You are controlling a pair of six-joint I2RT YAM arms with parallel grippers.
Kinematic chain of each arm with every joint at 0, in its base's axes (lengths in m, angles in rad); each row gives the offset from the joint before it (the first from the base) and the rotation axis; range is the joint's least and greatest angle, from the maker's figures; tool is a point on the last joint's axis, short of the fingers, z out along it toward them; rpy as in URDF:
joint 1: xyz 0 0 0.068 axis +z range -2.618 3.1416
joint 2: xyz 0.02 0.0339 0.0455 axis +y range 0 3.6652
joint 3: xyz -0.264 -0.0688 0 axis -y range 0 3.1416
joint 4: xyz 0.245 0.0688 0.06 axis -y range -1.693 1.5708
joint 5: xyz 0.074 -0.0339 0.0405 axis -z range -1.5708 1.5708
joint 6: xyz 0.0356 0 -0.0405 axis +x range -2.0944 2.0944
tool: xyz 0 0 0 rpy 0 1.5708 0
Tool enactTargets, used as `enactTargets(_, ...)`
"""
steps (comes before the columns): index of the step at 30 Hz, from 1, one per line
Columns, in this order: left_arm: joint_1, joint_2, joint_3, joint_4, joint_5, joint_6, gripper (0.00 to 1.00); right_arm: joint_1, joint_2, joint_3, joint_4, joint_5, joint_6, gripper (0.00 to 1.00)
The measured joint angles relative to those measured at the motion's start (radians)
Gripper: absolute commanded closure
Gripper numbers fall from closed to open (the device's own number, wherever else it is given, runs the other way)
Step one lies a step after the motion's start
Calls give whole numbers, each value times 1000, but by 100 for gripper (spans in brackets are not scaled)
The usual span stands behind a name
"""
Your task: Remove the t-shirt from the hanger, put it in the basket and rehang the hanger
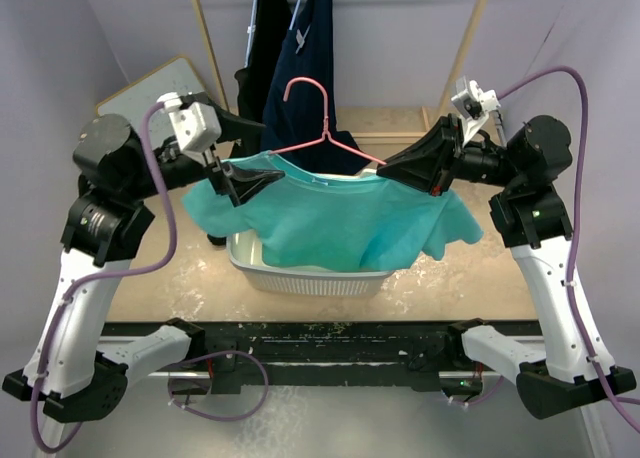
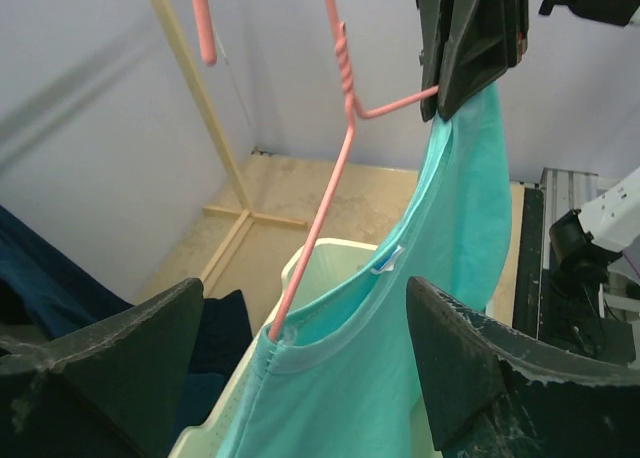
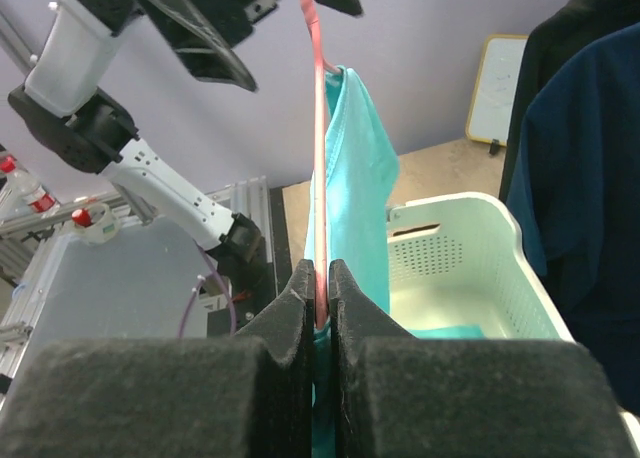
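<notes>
Slippage was my worry: my right tool [image 3: 320,278] clamped the thin hanger [image 1: 326,113] wire, my left tool [image 1: 272,153] gaped empty, and tugging the t-shirt [image 1: 340,223] could wrench it loose.

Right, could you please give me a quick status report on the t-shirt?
Right gripper shut on hanger at one shoulder. Left gripper open around the other shoulder. T-shirt on hanger, over basket. Nothing in the way.

A robot lab booth: plain grey walls [image 1: 50,48] box in a small table [image 1: 510,283], metal rail [image 1: 330,330] at its near edge, wooden clothes rack [image 1: 207,48] far.
</notes>
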Motion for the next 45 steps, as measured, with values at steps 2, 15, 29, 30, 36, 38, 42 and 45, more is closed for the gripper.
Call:
enactTargets(2,0,15,-9,8,22,-1,23,0,0,0,12,-6,6,99)
enactTargets(15,0,60,-87,104,82,-60,75,0,42,0,56,-3,42,100)
enactTargets(29,0,40,-126,140,78,-68,100,0,84,-6,78,-13,60,100)
enactTargets(30,0,31,-139,154,76,-67,100,0,85,-6,80,-17,61,100)
enactTargets(36,-6,-95,-330,312,-3,-79,100,9,113,-6,85,-48,67,85)
enactTargets(38,-11,-114,-333,306,-31,-70,100,14,119,-6,82,-41,68,81)
enactTargets(42,-11,-92,-261,229,-45,-37,100,6,118,-5,77,0,66,47)
enactTargets(45,-11,-76,-228,199,-55,-18,100,1,119,-1,63,31,55,33)
